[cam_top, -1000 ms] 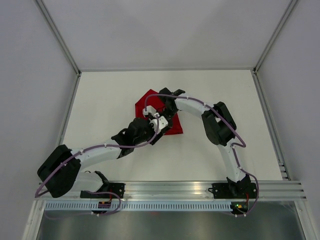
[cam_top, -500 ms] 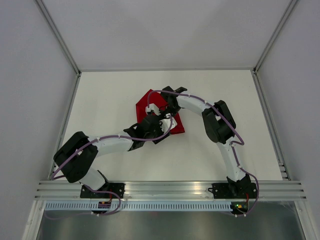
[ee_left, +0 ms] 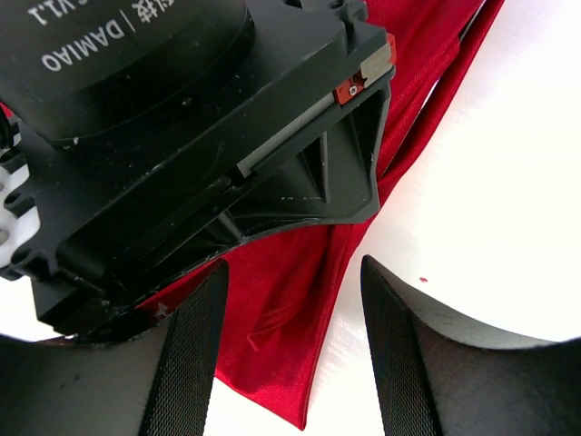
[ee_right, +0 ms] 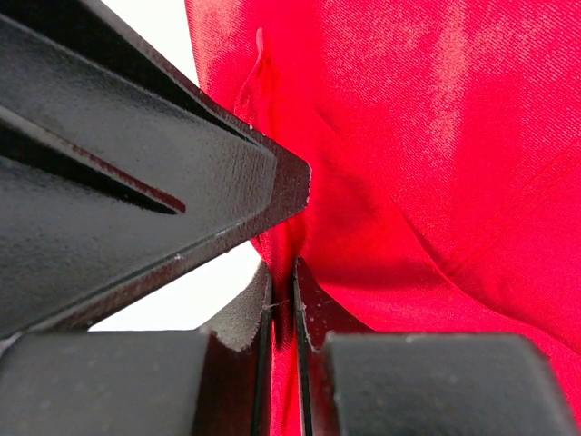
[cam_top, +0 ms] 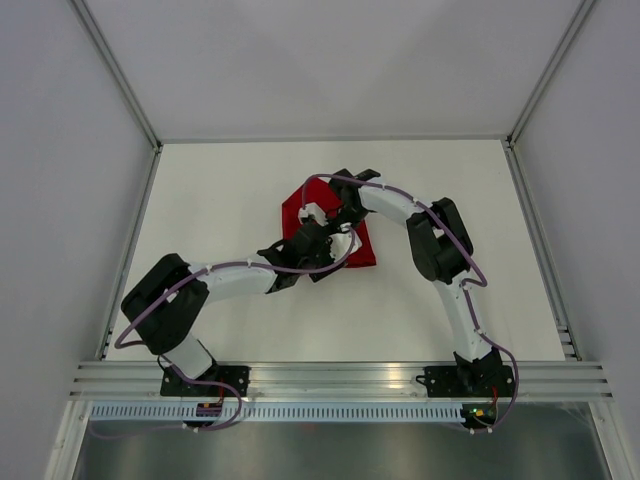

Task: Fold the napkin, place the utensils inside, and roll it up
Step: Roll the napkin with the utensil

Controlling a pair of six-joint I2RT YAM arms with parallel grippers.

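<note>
Fingers [ee_right: 408,381] of the right gripper [ee_right: 281,291] are squeezed together on a fold of the napkin [ee_right: 436,136]. The left gripper [ee_left: 292,272] is just beside it, fingers [ee_left: 191,363] wide apart and holding nothing, with the red edge of the napkin lying below the gap.

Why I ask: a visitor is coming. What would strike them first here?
The deep-red napkin at the middle of the white table stands out. Over it, the right gripper is shut on a fold of the cloth, and the left gripper stands open above its edge.
</note>
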